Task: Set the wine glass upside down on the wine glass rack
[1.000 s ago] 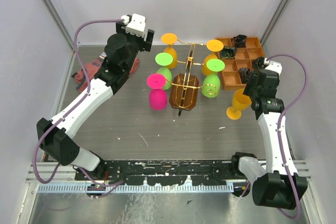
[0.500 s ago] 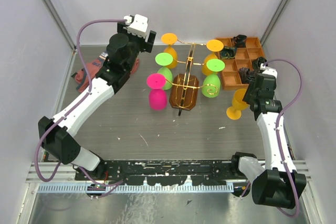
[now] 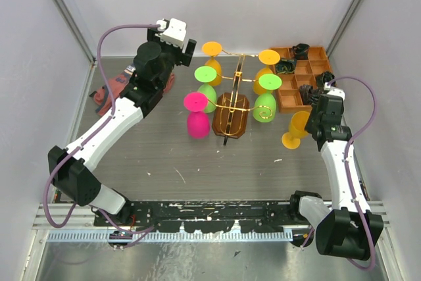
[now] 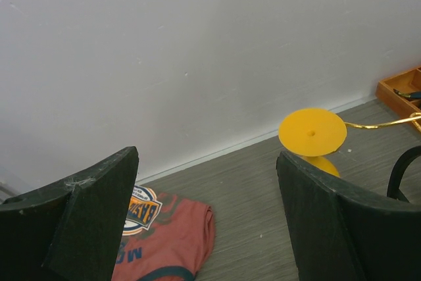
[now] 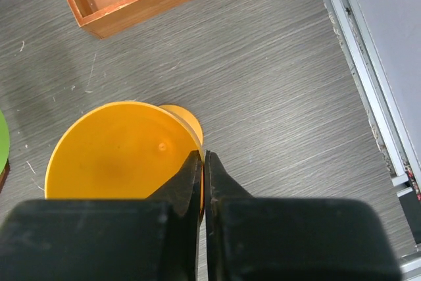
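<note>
An orange wine glass (image 3: 296, 130) stands upright on the table, right of the wine glass rack (image 3: 231, 112), a gold wire stand on a brown base. My right gripper (image 3: 310, 122) is shut on the glass's rim: in the right wrist view one finger is inside the bowl (image 5: 118, 156) and one outside, the gripper (image 5: 203, 156) pinching the wall. My left gripper (image 3: 187, 47) hangs open and empty at the back left, above the table, facing the wall; its fingers (image 4: 105, 189) frame mostly the wall.
Several coloured glasses hang upside down on the rack: pink (image 3: 196, 117), green (image 3: 268, 83) and orange (image 3: 212, 49), the last one showing as an orange foot (image 4: 312, 131). A brown compartmented tray (image 3: 295, 98) sits behind the right gripper. A red shirt (image 3: 113, 88) (image 4: 164, 235) lies at the far left.
My right gripper has closed on the orange glass's rim, the wrist shifting slightly toward it. The left arm has hardly moved, its jaws opening a touch wider.
</note>
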`<state>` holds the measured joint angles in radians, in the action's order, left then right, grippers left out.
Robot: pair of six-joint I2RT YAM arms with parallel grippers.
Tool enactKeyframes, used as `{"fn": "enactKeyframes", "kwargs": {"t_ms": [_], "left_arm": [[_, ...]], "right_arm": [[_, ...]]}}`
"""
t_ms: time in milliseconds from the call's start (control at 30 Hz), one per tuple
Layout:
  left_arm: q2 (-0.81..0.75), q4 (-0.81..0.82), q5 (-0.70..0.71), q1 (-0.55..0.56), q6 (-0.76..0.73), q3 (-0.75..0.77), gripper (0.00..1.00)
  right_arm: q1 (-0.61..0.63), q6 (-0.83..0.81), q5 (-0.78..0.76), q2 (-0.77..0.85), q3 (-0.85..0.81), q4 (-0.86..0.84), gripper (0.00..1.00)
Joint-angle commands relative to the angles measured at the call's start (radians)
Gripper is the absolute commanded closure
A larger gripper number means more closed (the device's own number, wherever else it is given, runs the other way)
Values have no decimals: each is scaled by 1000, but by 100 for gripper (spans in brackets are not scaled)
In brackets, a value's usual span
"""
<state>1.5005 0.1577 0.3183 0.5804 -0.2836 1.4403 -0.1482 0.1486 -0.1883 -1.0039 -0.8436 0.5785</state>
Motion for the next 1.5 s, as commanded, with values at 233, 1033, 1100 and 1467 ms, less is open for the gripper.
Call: {"fn": "enactKeyframes", "kwargs": {"t_ms": [233,1033,1100,1467], "left_arm": [[9,8,-15,-4,-9,36,7],[209,-755,-397,-132,566,710,11],[208,-757,-447,-163,672,703,12],[67,-439,-512,-217,1190,449,12]], "right_arm": [[-7,-63,-105,-8,-190,38,99],[21,-327,384,9,-198,-1128,99],[66,-370,386,-34,-211,-1215,99],[481,-782,256,-299,-296,-1556,99]]}}
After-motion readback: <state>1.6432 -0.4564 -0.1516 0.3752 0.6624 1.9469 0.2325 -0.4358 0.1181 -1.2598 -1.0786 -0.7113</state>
